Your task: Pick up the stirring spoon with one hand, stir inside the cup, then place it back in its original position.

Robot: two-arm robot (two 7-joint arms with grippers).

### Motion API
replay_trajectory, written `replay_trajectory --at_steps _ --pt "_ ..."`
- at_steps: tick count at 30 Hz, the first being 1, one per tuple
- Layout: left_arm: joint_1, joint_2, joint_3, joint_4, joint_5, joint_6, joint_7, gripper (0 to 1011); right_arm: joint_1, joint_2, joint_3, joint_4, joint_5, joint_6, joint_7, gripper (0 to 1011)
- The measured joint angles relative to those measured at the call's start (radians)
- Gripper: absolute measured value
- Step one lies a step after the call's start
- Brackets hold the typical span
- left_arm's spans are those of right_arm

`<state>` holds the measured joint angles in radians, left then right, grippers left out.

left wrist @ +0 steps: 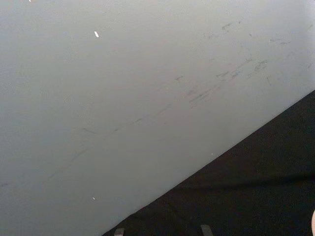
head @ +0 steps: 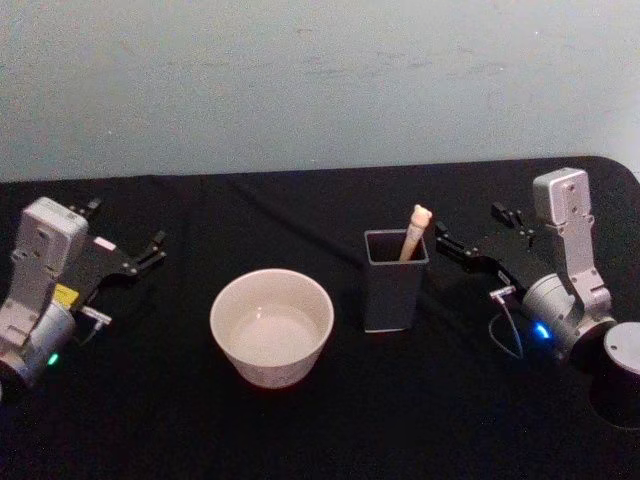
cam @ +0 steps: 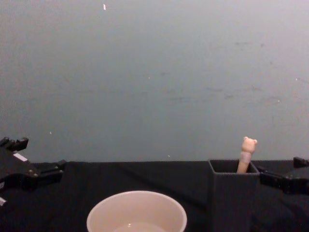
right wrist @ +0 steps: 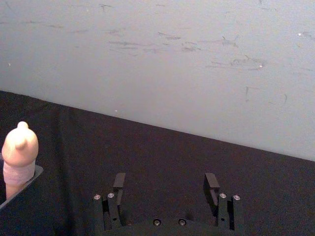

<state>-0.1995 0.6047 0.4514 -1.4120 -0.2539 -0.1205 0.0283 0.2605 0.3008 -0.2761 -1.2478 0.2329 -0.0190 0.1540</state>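
A pale grey-blue wall (head: 300, 80) with faint scuff marks rises behind the work area. Below it lies the black surface (head: 300, 430), which carries everything else.

The two silver-grey arms sit at the surface's outer edges. The left arm (head: 35, 290) rests at the left side, its black left pincer (head: 155, 248) pointing inward toward the middle, well apart from the cup; in the chest view the left pincer (cam: 55, 169) comes in low from the left edge. Its jaws are parted. The right arm (head: 570, 280) rests at the right side, and its right pincer (head: 447, 243) points inward, its tips near the holder's right side but not touching it. In the right wrist view, the right pincer (right wrist: 166, 184) stands released, its two fingers (right wrist: 119, 183) spread with bare black surface between them, grasping nothing.

The wide cream-white cup (head: 271, 327) stands left of centre, toward the front of the surface, upright, with its inside seemingly bare.

Just right of the cup, apart from it, stands the dark grey square holder (head: 395, 280), upright.

The stirring spoon (head: 414, 232) stands inside the holder, leaning toward its right rear corner; only the beige handle with its little bear head rises above the rim, the lower part hidden inside.
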Motion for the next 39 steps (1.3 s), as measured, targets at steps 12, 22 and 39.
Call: replay_trajectory --at_steps 12,22,39 --pt "0.0 0.0 0.0 0.0 0.0 0.0 0.0 1001 0.0 0.001 0.0 -0.001 0.001 -0.001 -0.001 1002" --pt "0.0 0.0 0.0 0.0 0.0 0.0 0.0 1001 0.0 0.001 0.0 -0.002 0.002 -0.001 -0.001 1000" --pt "0.0 0.0 0.0 0.0 0.0 0.0 0.0 1001 0.0 0.001 0.0 -0.002 0.002 -0.001 0.0 1002"
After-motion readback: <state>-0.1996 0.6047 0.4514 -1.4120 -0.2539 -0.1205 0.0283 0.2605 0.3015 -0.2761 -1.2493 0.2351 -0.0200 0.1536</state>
